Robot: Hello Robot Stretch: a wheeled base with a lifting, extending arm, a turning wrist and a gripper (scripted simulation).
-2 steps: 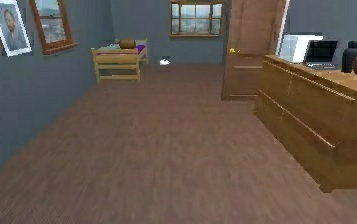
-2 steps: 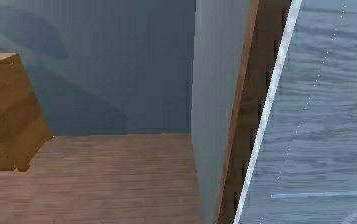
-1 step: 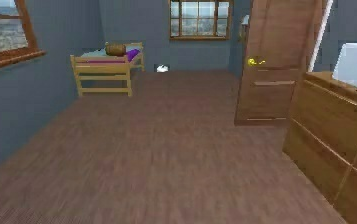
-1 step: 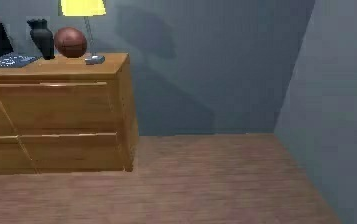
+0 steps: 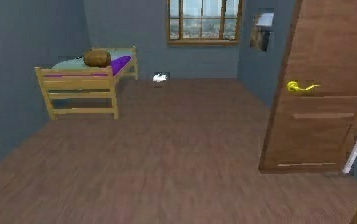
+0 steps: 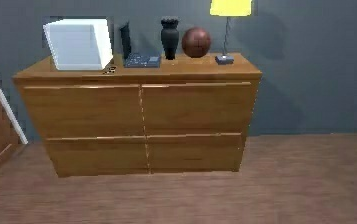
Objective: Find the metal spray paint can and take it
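Note:
A wooden dresser with four drawers stands against the grey wall in the arm side view. On its top sit a white box, a small dark device, a black vase, a brown ball and a yellow-shaded lamp. A tiny yellowish object lies by the white box; I cannot tell what it is.
A wooden bed with a brown ball-like thing stands at the forward view's left. A small white object lies on the floor below a window. An open wooden door with a gold handle stands at the right. Wooden floor lies between.

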